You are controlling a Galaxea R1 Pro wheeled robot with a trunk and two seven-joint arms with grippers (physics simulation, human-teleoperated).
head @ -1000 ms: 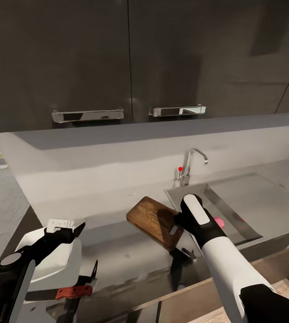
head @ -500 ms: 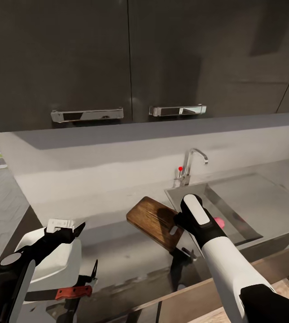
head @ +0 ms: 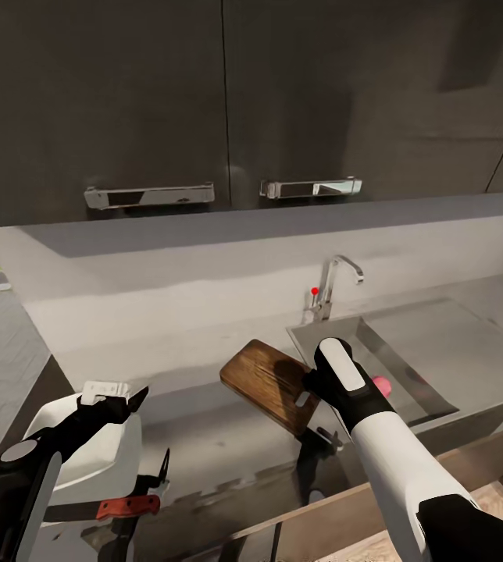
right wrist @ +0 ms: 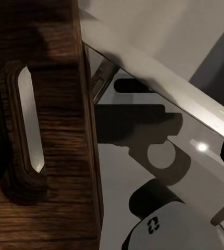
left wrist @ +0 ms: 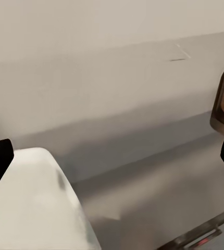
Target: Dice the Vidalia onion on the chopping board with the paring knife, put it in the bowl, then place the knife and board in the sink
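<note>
- Hovering at the handle end of the chopping board (head: 271, 384), the right gripper (head: 312, 388) is hidden behind its own wrist in the head view; I cannot tell whether it is apart or together.
- Right wrist view: the board's oblong slot (right wrist: 29, 121) sits close ahead, dark wood grain, rounded corners.
- Vidalia onion (head: 380, 385) peeks out pink at about three o'clock of that wrist, down in the sink (head: 439, 347); right arm is clearly nearer.
- Board's long axis runs ten o'clock to four o'clock on the desk (head: 220, 437).
- Left gripper (head: 130, 402) hangs apart over the bowl (head: 95, 453); paring knife (head: 119, 509) lies at six o'clock of it, red handle, dark blade.
</note>
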